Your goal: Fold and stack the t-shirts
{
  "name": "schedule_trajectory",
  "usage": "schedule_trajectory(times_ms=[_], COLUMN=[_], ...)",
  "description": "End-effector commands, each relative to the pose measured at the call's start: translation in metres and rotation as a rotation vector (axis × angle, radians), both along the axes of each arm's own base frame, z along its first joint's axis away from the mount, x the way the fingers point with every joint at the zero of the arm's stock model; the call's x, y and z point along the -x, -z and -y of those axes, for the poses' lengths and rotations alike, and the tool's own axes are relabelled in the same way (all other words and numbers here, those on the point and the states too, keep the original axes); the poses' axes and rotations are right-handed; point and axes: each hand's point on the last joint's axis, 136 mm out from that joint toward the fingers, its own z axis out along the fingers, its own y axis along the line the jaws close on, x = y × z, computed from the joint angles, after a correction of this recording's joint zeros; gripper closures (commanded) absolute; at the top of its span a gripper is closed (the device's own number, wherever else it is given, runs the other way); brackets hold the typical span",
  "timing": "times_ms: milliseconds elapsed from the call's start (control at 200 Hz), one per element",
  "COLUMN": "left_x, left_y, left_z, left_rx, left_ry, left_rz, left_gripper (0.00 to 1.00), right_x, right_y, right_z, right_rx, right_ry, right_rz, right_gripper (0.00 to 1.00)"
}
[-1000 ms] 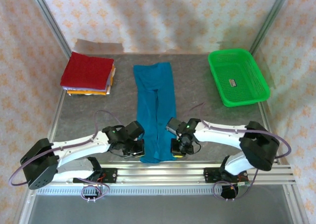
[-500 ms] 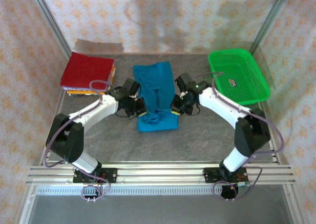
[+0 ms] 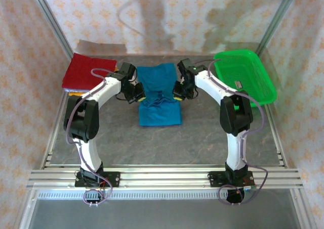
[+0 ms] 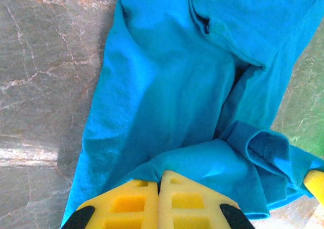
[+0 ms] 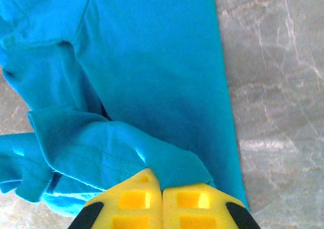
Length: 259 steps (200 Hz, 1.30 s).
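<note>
My left gripper (image 3: pixel 135 94) and right gripper (image 3: pixel 178 93) are each clamped tight on a corner of the blue t-shirt (image 3: pixel 160 112), at its hem. A second ago that hem lay by the near edge of the table (image 3: pixel 212 143). I've carried it toward the far edge, so the shirt lies doubled (rumpled on top). This fold looks nearly made, and the folded stack (image 3: pixel 90 71) waits at the far left corner.

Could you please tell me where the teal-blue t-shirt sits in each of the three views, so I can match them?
Top external: teal-blue t-shirt, upper centre, between left gripper and right gripper.
Left wrist: centre and right, hem pinched at bottom.
Right wrist: left and centre, hem pinched at bottom.
Shared landmark: grey marbled table bordering the shirt.
</note>
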Motion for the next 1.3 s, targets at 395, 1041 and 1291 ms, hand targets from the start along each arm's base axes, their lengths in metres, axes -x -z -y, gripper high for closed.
schedule_trajectory(times_ms=[395,1041,1291], left_x=[-0.047,-0.011,-0.019], left_y=[0.023,-0.033,0.002], left_z=[-0.008,0.050,0.084], left_rx=[0.063,0.249,0.276], left_ry=[-0.016,-0.044,-0.049], left_rz=[-0.042,0.100,0.063], left_gripper=[1.00,0.52,0.51], right_x=[-0.072,-0.014,-0.008], right_y=[0.017,-0.038,-0.045], right_z=[0.013,0.025,0.036], right_rx=[0.015,-0.080,-0.054], right_ry=[0.032,0.043,0.066], right_rz=[0.018,0.075,0.098], right_gripper=[0.78,0.46,0.46])
